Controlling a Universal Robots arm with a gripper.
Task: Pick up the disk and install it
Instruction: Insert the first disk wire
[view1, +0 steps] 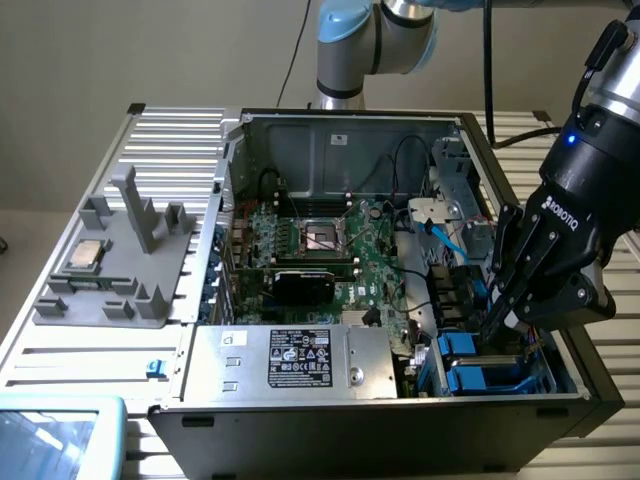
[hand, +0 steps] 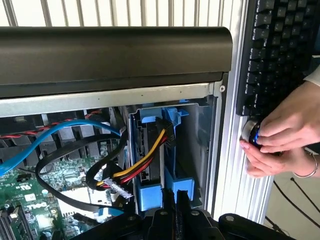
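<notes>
The claw (view1: 497, 328), fingers together and gripping nothing, holds its tips above the blue end of the disk (hand: 179, 187), which stands on edge in the drive cage of the open computer case (view1: 340, 150), directly ahead of the tips. So pickup and insertion look done; whether the disk is fully seated cannot be told. Just beside it sits a second drive (hand: 145, 135) with yellow, red and black leads. "ROBOTIQ" reads on the claw's body. Farther off, the power supply (view1: 290, 358) carries a black label, its print too small to read
</notes>
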